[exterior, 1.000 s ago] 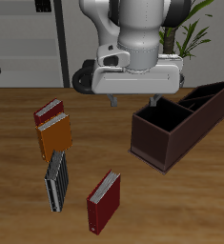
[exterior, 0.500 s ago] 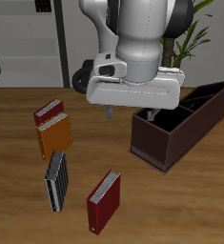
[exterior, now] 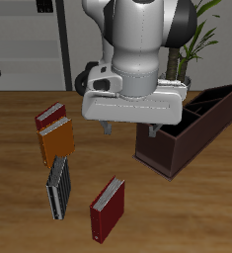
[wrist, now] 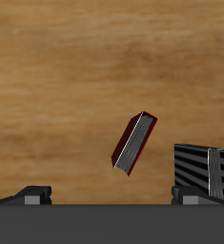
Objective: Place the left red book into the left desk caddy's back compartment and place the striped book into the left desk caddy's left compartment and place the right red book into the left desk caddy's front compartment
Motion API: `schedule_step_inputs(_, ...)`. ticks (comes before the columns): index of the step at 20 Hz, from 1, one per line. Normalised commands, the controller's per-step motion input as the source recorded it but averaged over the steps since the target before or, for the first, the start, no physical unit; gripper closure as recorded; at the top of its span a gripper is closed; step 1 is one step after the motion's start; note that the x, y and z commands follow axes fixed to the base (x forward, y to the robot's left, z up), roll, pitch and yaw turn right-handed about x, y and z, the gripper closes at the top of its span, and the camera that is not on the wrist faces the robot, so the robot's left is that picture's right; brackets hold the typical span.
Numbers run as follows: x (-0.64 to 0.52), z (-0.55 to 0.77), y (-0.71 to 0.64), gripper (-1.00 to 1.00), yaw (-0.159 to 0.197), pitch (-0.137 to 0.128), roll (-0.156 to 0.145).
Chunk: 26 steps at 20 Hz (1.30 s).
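My gripper [exterior: 131, 128] is open and empty, in the air above the bare table beside the left desk caddy [exterior: 169, 150], a long dark maroon box. The left red book [exterior: 50, 116], small and bright red, lies farther back next to an orange-brown book [exterior: 56, 142]. The striped book [exterior: 57, 186] stands upright nearer the table's front edge. The right red book [exterior: 107, 209], larger and dark crimson, lies near the front edge, below and in front of the gripper. The wrist view shows the crimson book [wrist: 132, 144] between the open fingertips and the striped book [wrist: 199, 170] by the right fingertip.
A potted plant [exterior: 193, 40] stands behind the caddy. A grey shelf unit [exterior: 29, 44] stands at the back beyond the table. Bare wood lies between the books and the caddy.
The gripper has come down and moved toward the table's front edge and the books. It stays open. The books and the caddy have not moved.
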Motion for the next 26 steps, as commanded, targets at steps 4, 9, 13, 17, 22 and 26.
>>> schedule_step_inputs(4, 0.14, -0.19, -0.16, -1.00, -0.051, -0.027, 0.010)
schedule_step_inputs(9, 0.10, -0.17, -0.02, -1.00, -0.031, -0.003, 0.005)
schedule_step_inputs(13, 0.13, -0.26, -0.06, -1.00, 0.007, 0.030, 0.011)
schedule_step_inputs(17, 0.13, -0.23, -0.10, -1.00, -0.014, 0.022, 0.022)
schedule_step_inputs(22, 0.13, -0.15, -0.28, -1.00, -0.048, -0.005, -0.040)
schedule_step_inputs(26, 0.09, -0.12, -0.24, -1.00, -0.082, -0.002, -0.024)
